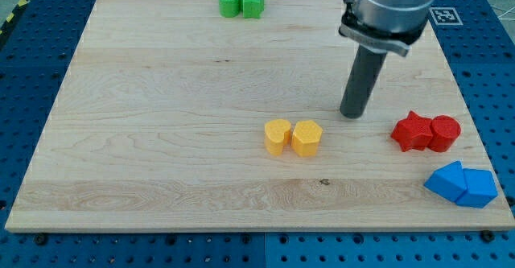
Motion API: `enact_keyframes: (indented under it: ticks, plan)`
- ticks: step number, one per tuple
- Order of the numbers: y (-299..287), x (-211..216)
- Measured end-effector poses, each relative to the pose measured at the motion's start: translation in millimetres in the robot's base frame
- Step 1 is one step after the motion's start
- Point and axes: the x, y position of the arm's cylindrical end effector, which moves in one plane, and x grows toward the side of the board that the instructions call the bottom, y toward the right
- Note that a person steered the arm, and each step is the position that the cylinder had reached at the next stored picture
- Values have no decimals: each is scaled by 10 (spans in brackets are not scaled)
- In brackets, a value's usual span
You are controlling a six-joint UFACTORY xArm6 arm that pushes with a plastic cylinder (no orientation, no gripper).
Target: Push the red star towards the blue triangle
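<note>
The red star (410,131) lies at the view's right, touching a red round block (445,132) on its right side. The blue triangle (478,189) sits at the view's bottom right, touching another blue block (447,179) on its right. My tip (351,114) rests on the board, to the left of and slightly above the red star, with a gap between them. It is to the upper right of the yellow blocks.
Two yellow blocks (278,136) (306,137) sit side by side near the board's middle. Two green blocks (229,2) (253,3) sit together at the view's top edge. The wooden board (161,99) ends close behind the red and blue blocks on the right.
</note>
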Motion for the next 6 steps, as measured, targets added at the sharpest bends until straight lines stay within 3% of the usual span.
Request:
enact_keyframes:
  ticks: [2,6]
  plan:
    - [616,6]
    - [660,517]
